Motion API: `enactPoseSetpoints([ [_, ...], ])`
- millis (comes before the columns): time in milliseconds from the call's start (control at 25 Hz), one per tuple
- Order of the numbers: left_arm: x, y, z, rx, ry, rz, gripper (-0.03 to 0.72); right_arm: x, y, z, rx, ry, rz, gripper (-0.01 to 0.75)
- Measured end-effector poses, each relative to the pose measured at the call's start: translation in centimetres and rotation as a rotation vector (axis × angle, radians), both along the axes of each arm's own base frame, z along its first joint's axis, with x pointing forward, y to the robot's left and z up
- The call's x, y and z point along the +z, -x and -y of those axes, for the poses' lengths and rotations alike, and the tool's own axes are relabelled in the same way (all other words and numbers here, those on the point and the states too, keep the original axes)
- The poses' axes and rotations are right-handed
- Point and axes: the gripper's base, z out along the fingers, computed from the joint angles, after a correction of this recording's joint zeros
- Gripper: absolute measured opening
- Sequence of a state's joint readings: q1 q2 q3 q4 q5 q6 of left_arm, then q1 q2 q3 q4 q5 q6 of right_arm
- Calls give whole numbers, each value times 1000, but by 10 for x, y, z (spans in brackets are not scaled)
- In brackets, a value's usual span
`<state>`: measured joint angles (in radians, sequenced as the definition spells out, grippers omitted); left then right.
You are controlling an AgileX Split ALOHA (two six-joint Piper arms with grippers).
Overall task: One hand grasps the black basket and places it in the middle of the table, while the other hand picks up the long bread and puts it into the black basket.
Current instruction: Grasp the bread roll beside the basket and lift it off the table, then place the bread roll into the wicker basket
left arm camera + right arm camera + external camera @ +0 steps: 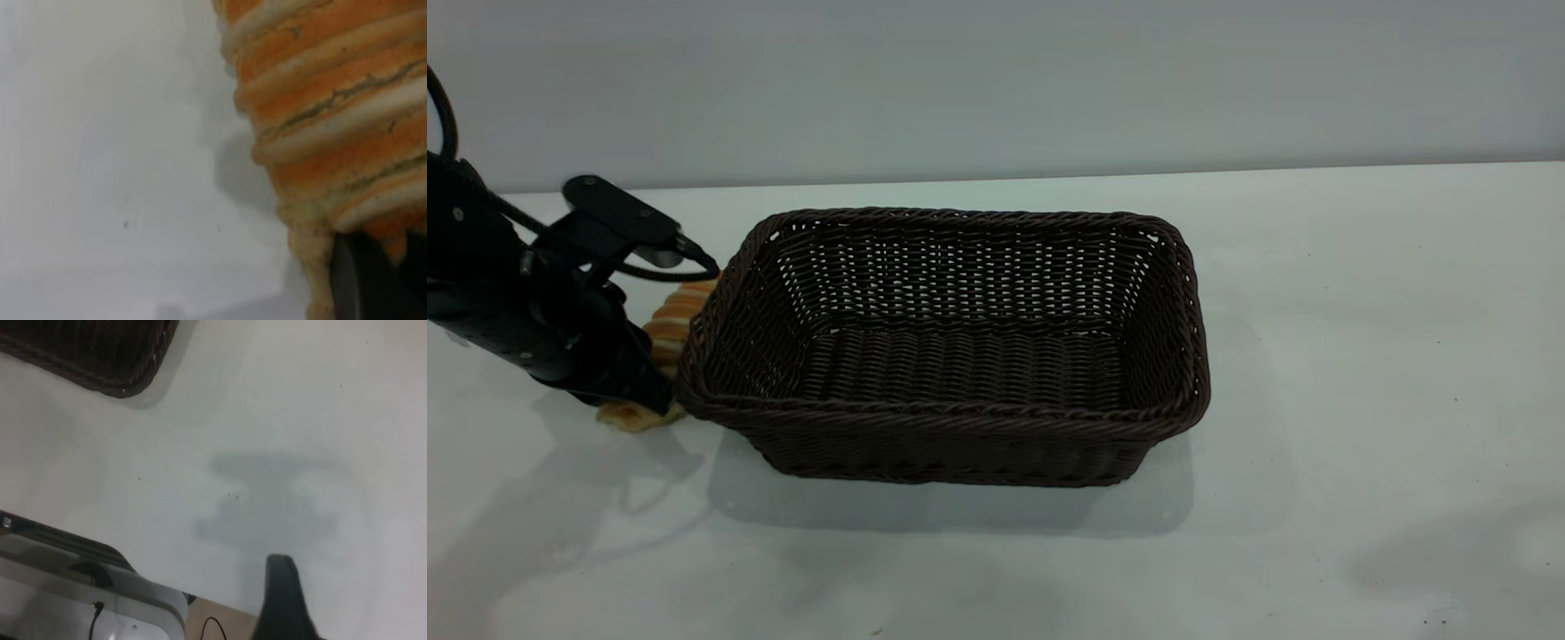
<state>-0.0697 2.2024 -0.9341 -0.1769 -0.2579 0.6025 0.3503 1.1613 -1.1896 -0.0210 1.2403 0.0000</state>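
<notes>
The black basket stands upright and empty in the middle of the white table. The long bread lies just left of the basket, against its left wall, with one end on the table. My left gripper is down on the bread's near part and closed on it. In the left wrist view the ridged orange bread fills the right side of the frame, with one black finger pressed against it. My right gripper hangs above bare table, off the exterior view, empty. Only one finger shows.
A corner of the basket shows in the right wrist view, well away from the right gripper. The table's near edge and the rig's frame lie beside that gripper. The grey wall runs behind the table.
</notes>
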Motion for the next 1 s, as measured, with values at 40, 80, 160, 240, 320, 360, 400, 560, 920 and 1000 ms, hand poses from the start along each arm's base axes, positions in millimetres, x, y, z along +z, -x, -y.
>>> enactPoseSetpoints([
  [40,4,0,0,31,15,0,55,0,0,0,0,0,0,554],
  [80,8,0,0,63,32,2,53,0,0,0,0,0,0,554],
  [160,25,-1,0,111,62,31,52,0,0,0,0,0,0,554],
  [240,52,-5,0,139,87,100,50,0,0,0,0,0,0,554],
  [320,85,-8,0,143,104,191,50,0,0,0,0,0,0,554],
  [360,99,-8,1,140,111,226,50,0,0,0,0,0,0,554],
  [400,114,-7,3,132,118,262,50,0,0,0,0,0,0,554],
  [560,147,3,26,35,134,294,49,0,0,0,0,0,0,554],
  [920,129,47,118,-329,106,29,51,0,0,0,0,0,0,554],
  [1000,127,51,128,-360,105,18,68,0,0,0,0,0,0,554],
])
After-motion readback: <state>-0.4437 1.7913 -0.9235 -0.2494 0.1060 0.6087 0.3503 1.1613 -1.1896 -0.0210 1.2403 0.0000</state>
